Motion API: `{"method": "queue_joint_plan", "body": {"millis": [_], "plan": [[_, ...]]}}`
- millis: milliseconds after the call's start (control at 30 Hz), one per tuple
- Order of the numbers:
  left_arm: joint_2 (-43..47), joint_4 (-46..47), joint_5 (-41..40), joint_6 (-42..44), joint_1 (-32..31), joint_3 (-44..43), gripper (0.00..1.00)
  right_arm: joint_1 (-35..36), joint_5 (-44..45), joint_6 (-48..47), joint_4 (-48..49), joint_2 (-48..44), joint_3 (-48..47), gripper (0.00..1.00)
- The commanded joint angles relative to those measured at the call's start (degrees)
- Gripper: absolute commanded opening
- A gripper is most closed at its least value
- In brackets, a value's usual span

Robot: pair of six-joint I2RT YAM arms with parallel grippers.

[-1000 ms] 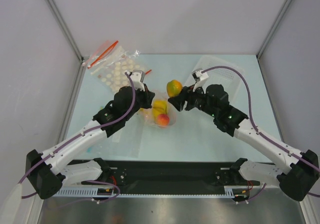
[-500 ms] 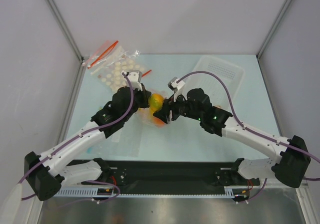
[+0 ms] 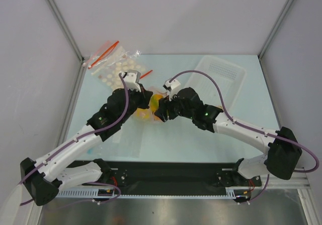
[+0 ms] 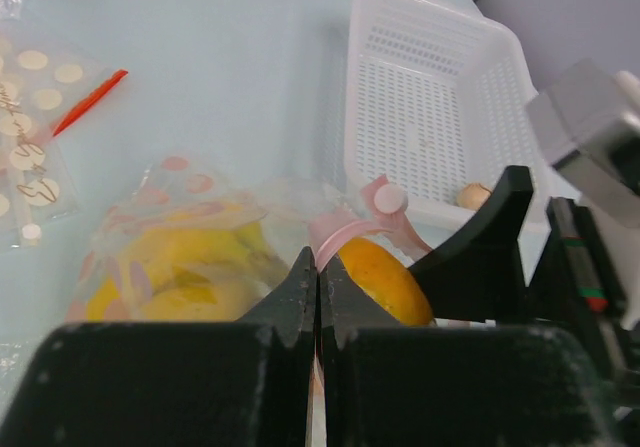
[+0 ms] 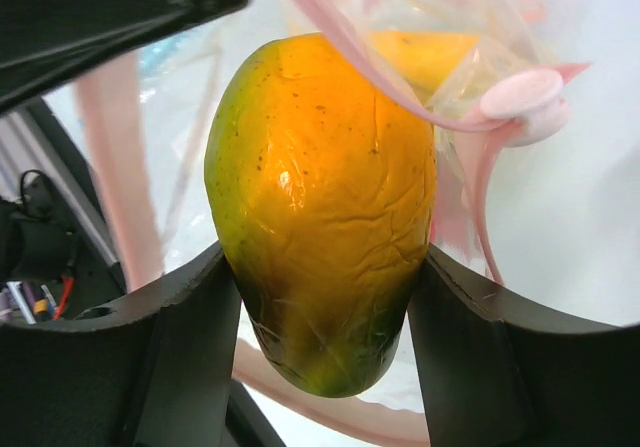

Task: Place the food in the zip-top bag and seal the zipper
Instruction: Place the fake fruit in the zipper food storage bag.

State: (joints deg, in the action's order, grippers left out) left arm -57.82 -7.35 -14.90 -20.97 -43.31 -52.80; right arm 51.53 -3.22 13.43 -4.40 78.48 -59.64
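Note:
My left gripper is shut on the mouth edge of the zip-top bag. The pink zipper curves up out of its closed jaws. Yellow banana shows through the crinkly plastic. My right gripper holds the green-yellow mango, its pointed end toward the camera. The mango sits at the bag's open mouth, with the pink zipper draped across its upper side. In the top view both grippers, left and right, meet over the bag at the table's middle.
A white perforated basket stands at the back right, with a small beige piece inside it. A clear bag of cream discs with red strips lies at the back left. Grey walls close in the table on three sides.
My right gripper has carried the mango left and down, from beside the bag to its open mouth. The left arm shifted slightly left, still holding the bag's edge.

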Motion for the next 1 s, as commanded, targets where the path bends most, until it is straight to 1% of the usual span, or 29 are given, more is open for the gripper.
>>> {"method": "queue_joint_plan", "body": {"millis": [0, 67, 100, 133, 200, 233, 367, 400, 467, 500, 600, 667, 700, 767, 867, 900, 967], "plan": [[0.96, 4.80, 3.81, -0.56, -0.37, -0.03, 0.01, -0.02, 3.22, -0.51, 0.62, 1.06, -2.24, 0.45], [0.61, 6.47, 8.37, -0.82, -0.37, 0.32, 0.01, 0.41, 3.22, -0.69, 0.98, 1.76, -2.41, 0.47], [0.08, 7.00, 9.87, -1.09, -0.37, 0.32, 0.01, 0.42, 3.22, -0.77, 0.89, 1.94, -2.50, 0.50], [-0.10, 7.09, 11.45, -1.35, -0.37, 0.32, 0.01, 0.50, 5.23, -0.77, 0.89, 2.20, -2.59, 0.55], [-0.71, 7.09, 14.10, -1.97, -0.37, 0.06, 0.00, 0.59, 5.95, -0.77, 1.32, 2.03, -2.15, 0.58], [-0.80, 7.18, 14.28, -2.05, -0.37, 0.06, 0.01, 0.50, 5.60, -0.86, 1.59, 1.51, -1.80, 0.59], [-0.89, 7.18, 14.02, -2.23, -0.37, -0.03, 0.01, 0.68, 3.84, -0.95, 3.43, 0.19, -0.57, 0.57], [-0.98, 7.18, 14.02, -2.32, -0.37, -0.11, 0.01, 0.68, 2.36, -1.04, 3.70, 0.01, -0.39, 0.61], [-0.98, 7.09, 13.84, -2.58, -0.37, -0.11, 0.01, 0.68, 2.17, -1.13, 3.79, -0.17, -0.13, 0.70], [-0.89, 7.09, 13.49, -2.58, -0.29, -0.11, 0.01, 0.68, 2.26, -1.13, 3.88, -0.08, -0.04, 0.80], [-0.45, 7.18, 12.61, -2.58, -0.28, 0.06, 0.01, 0.77, 2.34, -0.86, 3.79, -0.60, 0.31, 0.89], [-0.10, 6.83, 11.56, -2.50, -0.28, 0.06, 0.01, 0.77, 2.96, -0.77, 3.79, -0.96, 0.84, 0.90], [-0.01, 6.39, 11.03, -2.50, -0.20, 0.06, 0.02, 0.68, 3.22, -0.69, 5.62, -1.57, 1.10, 0.89], [0.43, 5.86, 9.28, -2.58, -0.20, -0.03, 0.02, 0.68, 3.22, -0.69, 5.81, -2.36, 1.45, 0.88], [0.60, 4.81, 6.56, -2.84, -0.02, -0.03, 0.02, 0.68, 3.22, -0.69, 5.55, -4.03, 1.89, 0.85], [0.78, 4.63, 6.02, -2.93, 0.07, 0.06, 0.02, 0.68, 5.23, -0.69, 5.55, -5.17, 2.07, 0.83], [0.96, 4.11, 4.71, -2.93, 0.24, 0.15, 0.02, 0.68, 5.86, -0.77, 5.90, -6.66, 2.68, 0.81]]}}
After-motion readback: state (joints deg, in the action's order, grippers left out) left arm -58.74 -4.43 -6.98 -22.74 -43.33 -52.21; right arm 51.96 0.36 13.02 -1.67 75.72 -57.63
